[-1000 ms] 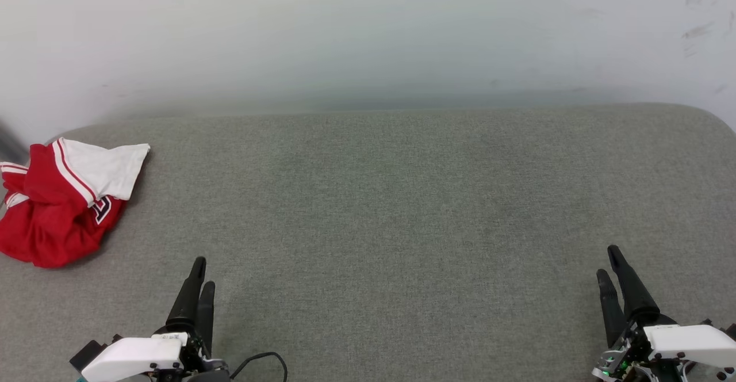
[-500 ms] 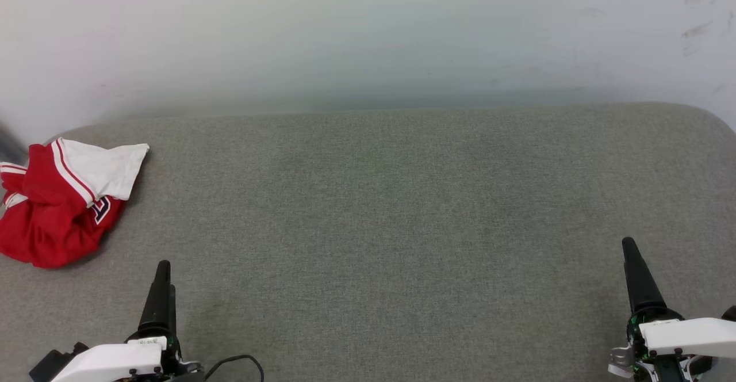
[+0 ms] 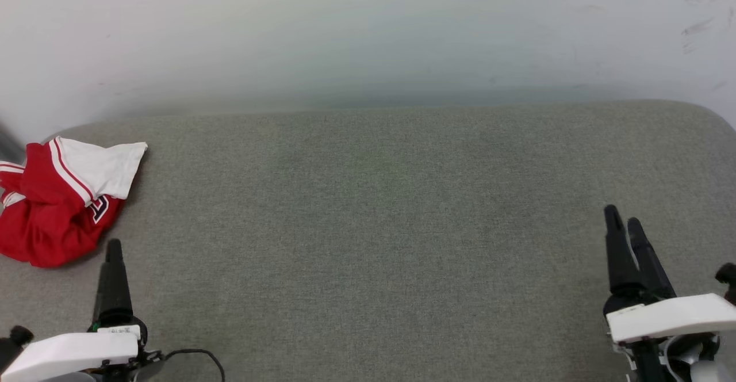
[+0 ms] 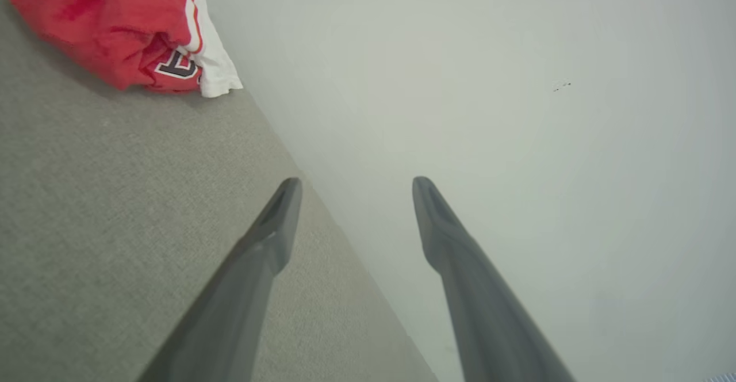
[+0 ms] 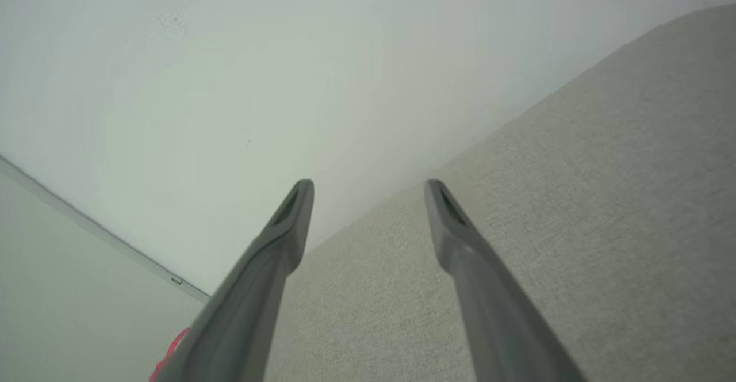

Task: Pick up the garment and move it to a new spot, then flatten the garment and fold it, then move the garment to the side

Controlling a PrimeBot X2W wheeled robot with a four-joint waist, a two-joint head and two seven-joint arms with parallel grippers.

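Observation:
The garment lies crumpled at the far left edge of the grey padded surface, red with a white sleeve on top and a bit of dark lettering showing. The left wrist view has the garment at its upper left. My left gripper hovers just in front of it, a short way off, open and empty; its jaws stand wide apart in the left wrist view. My right gripper is at the lower right, far from the garment, open and empty, its jaws apart in its own wrist view.
A pale wall rises right behind the padded surface. The surface has rounded back corners. A black cable loops beside my left wrist.
My left gripper has moved left and forward, closer to the garment. My right gripper has risen, slightly up the view. The garment lies as before.

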